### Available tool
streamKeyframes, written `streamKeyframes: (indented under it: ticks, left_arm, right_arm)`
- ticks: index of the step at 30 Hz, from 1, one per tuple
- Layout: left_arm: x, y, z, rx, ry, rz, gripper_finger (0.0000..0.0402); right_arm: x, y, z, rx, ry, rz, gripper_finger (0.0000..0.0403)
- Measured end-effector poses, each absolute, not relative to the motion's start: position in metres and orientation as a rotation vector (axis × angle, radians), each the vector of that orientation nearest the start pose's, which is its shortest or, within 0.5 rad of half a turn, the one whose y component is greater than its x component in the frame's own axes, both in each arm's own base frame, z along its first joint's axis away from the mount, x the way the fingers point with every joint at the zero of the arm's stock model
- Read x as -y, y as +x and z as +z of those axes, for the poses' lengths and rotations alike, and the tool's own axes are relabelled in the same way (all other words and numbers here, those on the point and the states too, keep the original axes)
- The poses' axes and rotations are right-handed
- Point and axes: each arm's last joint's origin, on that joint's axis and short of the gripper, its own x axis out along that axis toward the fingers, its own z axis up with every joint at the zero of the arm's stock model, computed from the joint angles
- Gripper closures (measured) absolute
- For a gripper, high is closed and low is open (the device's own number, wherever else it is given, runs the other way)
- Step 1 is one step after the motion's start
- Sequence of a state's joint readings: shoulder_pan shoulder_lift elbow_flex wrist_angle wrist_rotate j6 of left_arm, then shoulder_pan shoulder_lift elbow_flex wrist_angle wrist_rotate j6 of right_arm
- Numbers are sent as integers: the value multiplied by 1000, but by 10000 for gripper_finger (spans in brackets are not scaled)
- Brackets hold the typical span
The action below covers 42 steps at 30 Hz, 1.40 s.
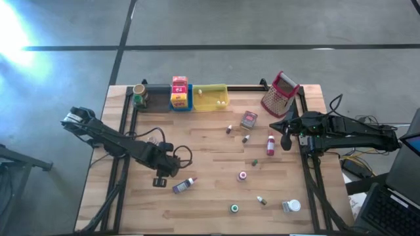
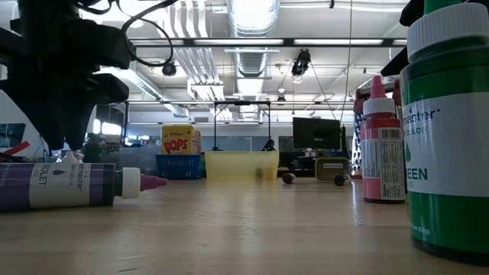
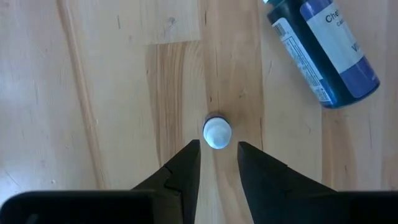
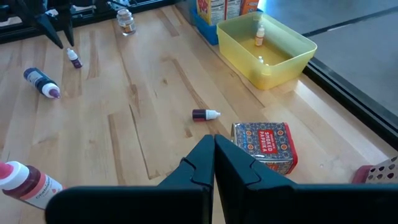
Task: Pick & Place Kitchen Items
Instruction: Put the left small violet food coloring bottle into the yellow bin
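My left gripper (image 3: 217,146) hangs open at the table's near left (image 1: 159,180), pointing steeply down. A tiny upright bottle with a white cap (image 3: 217,132) stands on the wood just off its fingertips and touches neither finger. A violet bottle (image 3: 326,53) lies on its side beside it (image 1: 184,185). My right gripper (image 4: 214,146) is shut and holds nothing, raised at the right edge (image 1: 287,134). A small dark bottle (image 4: 205,114) lies ahead of it, and a paprika tin (image 4: 266,144) lies beside it.
Small bottles and jars lie scattered over the right half, among them a red bottle (image 1: 270,145) and a pink-capped jar (image 1: 243,176). At the far edge stand a yellow tray (image 1: 210,97), a blue tray with boxes (image 1: 180,94), a jar (image 1: 139,94) and a grater (image 1: 280,94).
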<state>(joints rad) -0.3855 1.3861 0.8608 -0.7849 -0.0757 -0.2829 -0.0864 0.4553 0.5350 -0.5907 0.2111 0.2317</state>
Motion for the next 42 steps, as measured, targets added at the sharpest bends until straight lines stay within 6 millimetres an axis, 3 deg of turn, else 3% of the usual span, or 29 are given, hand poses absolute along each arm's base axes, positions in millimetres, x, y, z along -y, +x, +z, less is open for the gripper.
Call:
streamKeyframes:
  ticks: [25, 42]
  left_arm:
    - [93, 236, 173, -1358, 115, -100, 289]
    - [93, 235, 177, -1346, 133, -123, 289]
  right_arm:
    - [15, 105, 252, -475, 193, -348, 394]
    - [15, 105, 252, -475, 193, -347, 394]
